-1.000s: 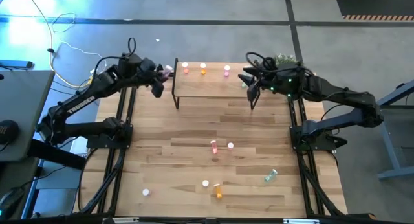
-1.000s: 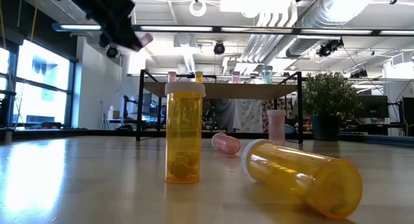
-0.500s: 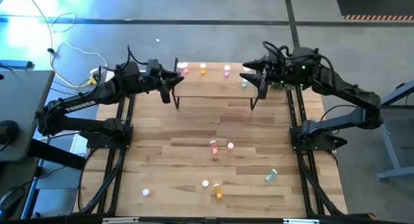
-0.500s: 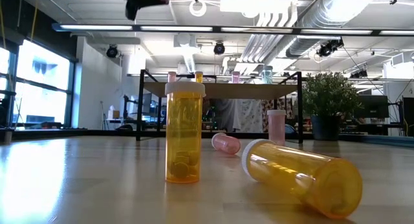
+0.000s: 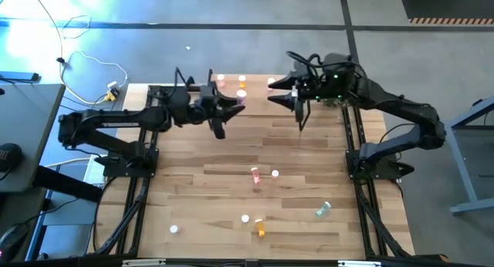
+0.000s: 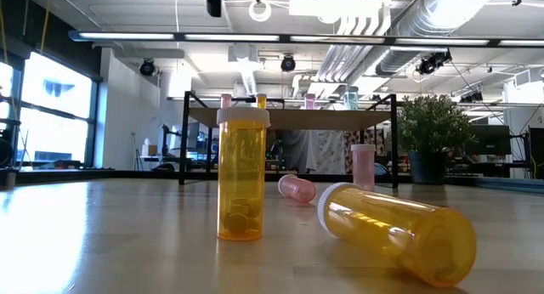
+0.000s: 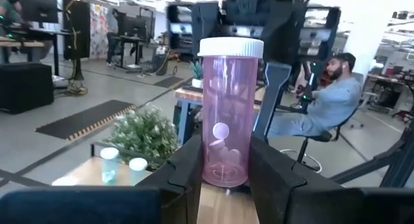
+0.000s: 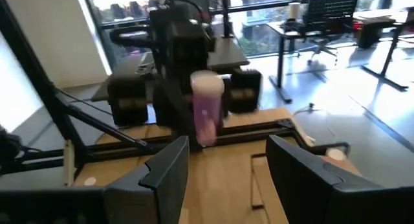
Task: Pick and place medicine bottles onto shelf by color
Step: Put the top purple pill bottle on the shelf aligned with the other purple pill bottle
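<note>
My left gripper [image 5: 235,105] hovers over the middle of the shelf [image 5: 255,105], shut on a pink medicine bottle [image 7: 226,117] with a white cap. My right gripper [image 5: 273,97] faces it from the shelf's right part, open, and touches nothing; its fingers [image 8: 165,175] frame the pink bottle [image 8: 207,114] farther off. A pink bottle [image 5: 221,80], an orange one [image 5: 242,82] and another pink one [image 5: 272,82] stand on the shelf's far edge. Two teal bottles [image 7: 110,164] also stand on it. My left gripper pinches the pink bottle's lower part [image 7: 226,169] between its two fingers [image 7: 184,169], one on each side of the wall. The fingers reach in level from the table's left. The bottle stands upright, cap up, lifted clear above the shelf.
Loose bottles are on the table [image 5: 193,155] in front of the shelf: two orange ones [image 5: 255,174], two pink ones [image 5: 275,174], a teal one [image 5: 323,211], and another with a white cap. A plant [image 7: 145,133] stands beyond the shelf's right end.
My left gripper has swung from the shelf's left end toward the table's right, out over the shelf, and turned level, carrying the pink bottle upright. My right gripper has moved from the shelf's right end toward the left gripper.
</note>
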### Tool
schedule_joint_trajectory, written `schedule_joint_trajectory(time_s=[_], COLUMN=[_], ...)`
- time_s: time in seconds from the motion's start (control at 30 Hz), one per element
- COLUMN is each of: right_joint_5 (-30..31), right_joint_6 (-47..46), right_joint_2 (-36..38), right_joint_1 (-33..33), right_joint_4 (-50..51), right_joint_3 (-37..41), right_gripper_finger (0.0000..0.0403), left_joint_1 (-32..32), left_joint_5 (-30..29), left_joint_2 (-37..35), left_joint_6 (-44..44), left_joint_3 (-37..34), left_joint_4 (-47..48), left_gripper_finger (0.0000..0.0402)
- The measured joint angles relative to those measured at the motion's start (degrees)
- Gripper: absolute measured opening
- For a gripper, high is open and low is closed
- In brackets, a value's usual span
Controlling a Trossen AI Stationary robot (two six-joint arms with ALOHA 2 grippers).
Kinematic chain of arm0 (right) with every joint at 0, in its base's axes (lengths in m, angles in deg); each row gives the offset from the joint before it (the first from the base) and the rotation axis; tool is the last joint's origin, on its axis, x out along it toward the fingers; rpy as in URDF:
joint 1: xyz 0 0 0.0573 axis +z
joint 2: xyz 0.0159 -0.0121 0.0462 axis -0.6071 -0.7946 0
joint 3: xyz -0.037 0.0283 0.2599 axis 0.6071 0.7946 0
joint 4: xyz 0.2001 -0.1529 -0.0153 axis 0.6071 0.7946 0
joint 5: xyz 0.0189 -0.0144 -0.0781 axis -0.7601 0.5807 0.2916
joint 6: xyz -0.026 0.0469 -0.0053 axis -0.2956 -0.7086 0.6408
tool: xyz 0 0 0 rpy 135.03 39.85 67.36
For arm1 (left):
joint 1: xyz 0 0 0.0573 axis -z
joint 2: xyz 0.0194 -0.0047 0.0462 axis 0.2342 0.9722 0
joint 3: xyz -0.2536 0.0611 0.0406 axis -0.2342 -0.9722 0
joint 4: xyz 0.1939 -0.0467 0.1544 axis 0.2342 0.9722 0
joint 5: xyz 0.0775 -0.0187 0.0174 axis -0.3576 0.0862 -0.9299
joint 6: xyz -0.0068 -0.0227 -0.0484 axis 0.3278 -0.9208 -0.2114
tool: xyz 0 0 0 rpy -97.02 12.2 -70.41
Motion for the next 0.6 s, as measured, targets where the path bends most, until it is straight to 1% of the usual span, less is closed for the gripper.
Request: schedule_joint_trajectory(time_s=[0.17,0.27,0.5,0.6], right_joint_5=[-1.18,-3.04,-3.31,-3.90], right_joint_6=[-0.69,-2.18,-3.51,-4.23], right_joint_2=[-2.43,-3.63,-6.11,-7.05], right_joint_1=[0.02,0.02,0.12,0.46], right_joint_4=[-3.40,-5.19,-5.55,-5.63], right_joint_3=[0.00,0.02,0.02,0.02], right_gripper_finger=[0.0197,0.0197,0.0197,0.0197], left_joint_1=[1.31,1.63,1.98,1.99], left_joint_5=[-0.02,-0.02,-0.04,-0.19], left_joint_2=[4.47,6.77,10.13,10.72], left_joint_6=[0.01,-0.56,-1.08,-1.96], left_joint_3=[0.00,-0.01,-0.02,-0.02], left_joint_4=[-4.56,-6.64,-11.32,-11.87], left_gripper_finger=[0.0092,0.0092,0.0092,0.0092])
